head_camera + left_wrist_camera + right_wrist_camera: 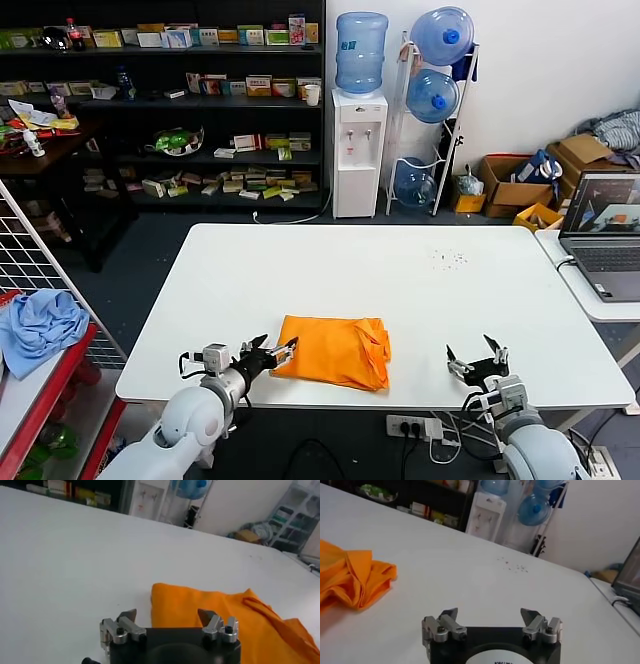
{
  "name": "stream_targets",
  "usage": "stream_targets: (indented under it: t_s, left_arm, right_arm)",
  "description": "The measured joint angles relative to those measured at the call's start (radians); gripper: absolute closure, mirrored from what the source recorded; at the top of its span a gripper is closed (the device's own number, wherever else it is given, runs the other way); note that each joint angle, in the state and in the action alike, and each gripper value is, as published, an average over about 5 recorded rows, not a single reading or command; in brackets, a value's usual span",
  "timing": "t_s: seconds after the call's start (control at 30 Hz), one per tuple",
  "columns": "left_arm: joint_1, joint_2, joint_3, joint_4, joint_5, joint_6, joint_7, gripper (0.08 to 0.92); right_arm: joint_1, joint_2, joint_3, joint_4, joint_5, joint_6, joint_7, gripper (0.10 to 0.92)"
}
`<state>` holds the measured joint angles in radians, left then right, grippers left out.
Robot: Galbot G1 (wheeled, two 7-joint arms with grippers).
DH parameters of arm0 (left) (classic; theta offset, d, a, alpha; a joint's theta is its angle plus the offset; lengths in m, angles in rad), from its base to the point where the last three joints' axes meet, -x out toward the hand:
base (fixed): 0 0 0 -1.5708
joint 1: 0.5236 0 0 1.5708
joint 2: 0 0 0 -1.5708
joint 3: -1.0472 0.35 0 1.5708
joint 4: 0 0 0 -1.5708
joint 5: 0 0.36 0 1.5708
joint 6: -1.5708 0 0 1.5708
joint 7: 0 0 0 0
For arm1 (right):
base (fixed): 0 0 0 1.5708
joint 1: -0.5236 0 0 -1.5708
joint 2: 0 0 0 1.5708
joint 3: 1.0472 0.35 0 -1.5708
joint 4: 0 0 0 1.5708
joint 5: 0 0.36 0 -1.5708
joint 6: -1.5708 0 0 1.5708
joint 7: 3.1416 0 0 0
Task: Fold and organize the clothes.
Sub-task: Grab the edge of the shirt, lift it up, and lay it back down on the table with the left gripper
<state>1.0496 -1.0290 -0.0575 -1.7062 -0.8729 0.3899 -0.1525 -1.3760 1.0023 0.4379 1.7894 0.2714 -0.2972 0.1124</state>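
The orange T-shirt (333, 351) lies folded into a compact rectangle on the white table (400, 270), near its front edge; no lettering shows. My left gripper (272, 353) is open and empty, low at the shirt's left edge; the left wrist view shows the orange T-shirt (225, 620) just ahead of the left gripper (167, 615). My right gripper (478, 357) is open and empty near the front edge, well to the right of the shirt. The right wrist view shows the right gripper (490, 612) over bare table, with the shirt's bunched sleeve end (355, 577) off to one side.
A laptop (603, 235) sits on a second table at the right. A wire rack with a light blue cloth (38, 325) stands at the left. Shelves, a water dispenser (359, 150) and boxes stand behind. A power strip (415, 427) hangs under the front edge.
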Motion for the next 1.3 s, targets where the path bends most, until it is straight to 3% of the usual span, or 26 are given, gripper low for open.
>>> stream_targets:
  t_s: [0.53, 1.3]
  left_arm:
    - [-0.05, 0.003, -0.016, 0.089, -0.105, 0.098, 0.107, 0.197]
    - [-0.048, -0.018, -0.012, 0.097, -0.129, 0.115, 0.135, 0.834]
  right_arm:
    - [-0.004, -0.003, 0.009, -0.001, 0.001, 0.001, -0.007, 0.203]
    - [0.002, -0.001, 0.008, 0.005, 0.004, -0.007, -0.008, 0.203]
